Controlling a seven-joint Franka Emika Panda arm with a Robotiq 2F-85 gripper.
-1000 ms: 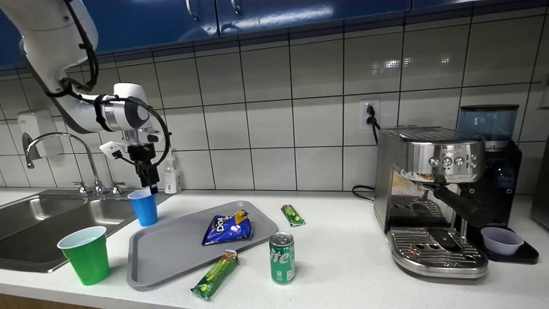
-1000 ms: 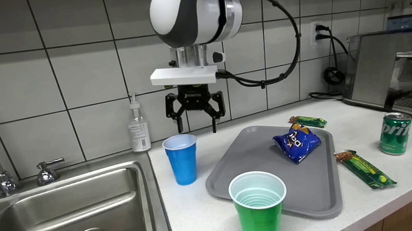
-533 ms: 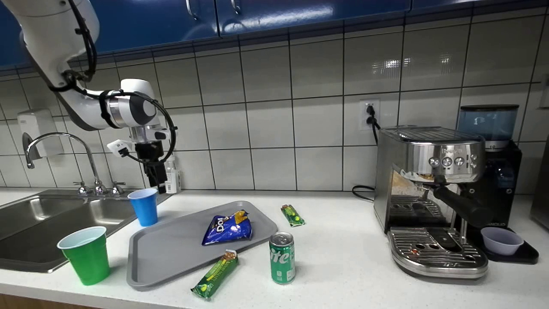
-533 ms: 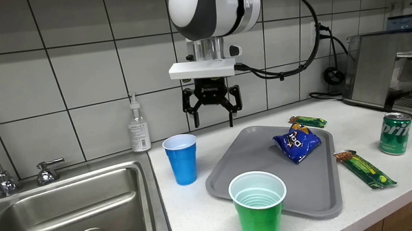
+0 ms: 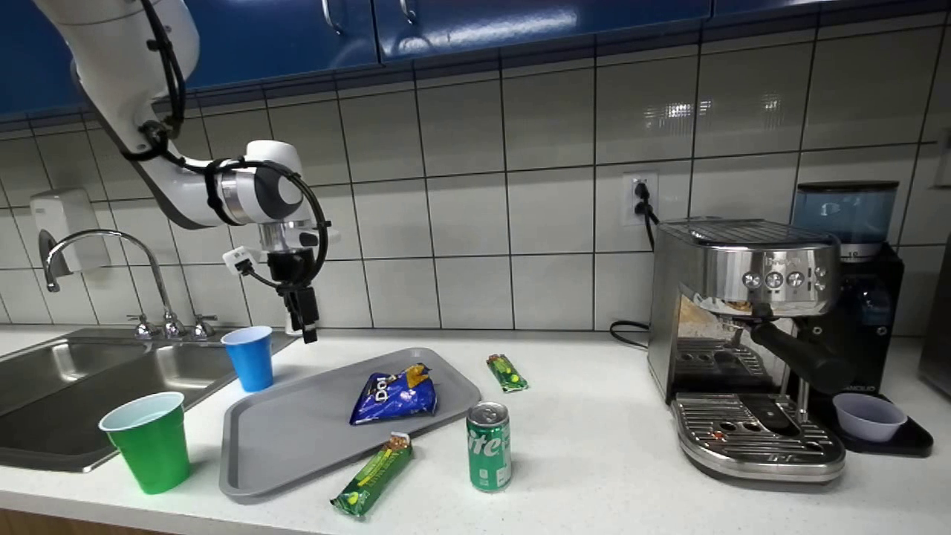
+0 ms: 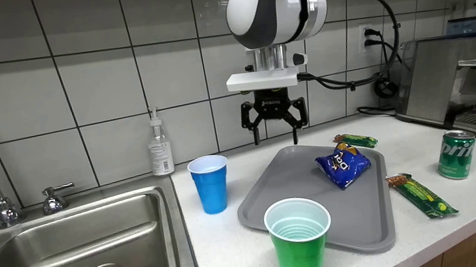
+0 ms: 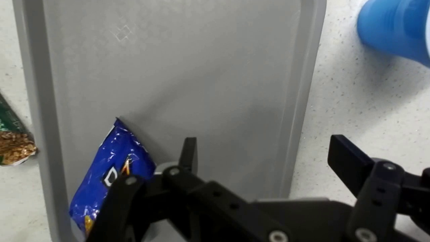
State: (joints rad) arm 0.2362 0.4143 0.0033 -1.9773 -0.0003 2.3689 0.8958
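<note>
My gripper (image 6: 276,140) is open and empty, in the air above the back edge of the grey tray (image 6: 271,190). In the wrist view the gripper (image 7: 263,144) spans the tray's edge, with the left finger (image 7: 189,153) over the tray and the right finger (image 7: 349,164) over the counter. A blue chip bag (image 5: 394,401) lies on the tray; in the wrist view the bag (image 7: 114,164) is partly hidden by the left finger linkage. A blue cup (image 6: 211,185) stands upright beside the tray, on the sink side; it also shows in the wrist view (image 7: 393,30).
A green cup (image 5: 152,446), a green soda can (image 5: 489,449) and two green-wrapped bars (image 5: 374,475) (image 5: 507,373) are on the counter around the tray. A sink (image 6: 93,242) and pump bottle (image 6: 160,150) are on one side, a coffee machine (image 5: 750,349) on the other.
The arm has moved from above the blue cup towards the tray, rightward in both exterior views. The gripper has stayed open. The objects on the counter have not moved.
</note>
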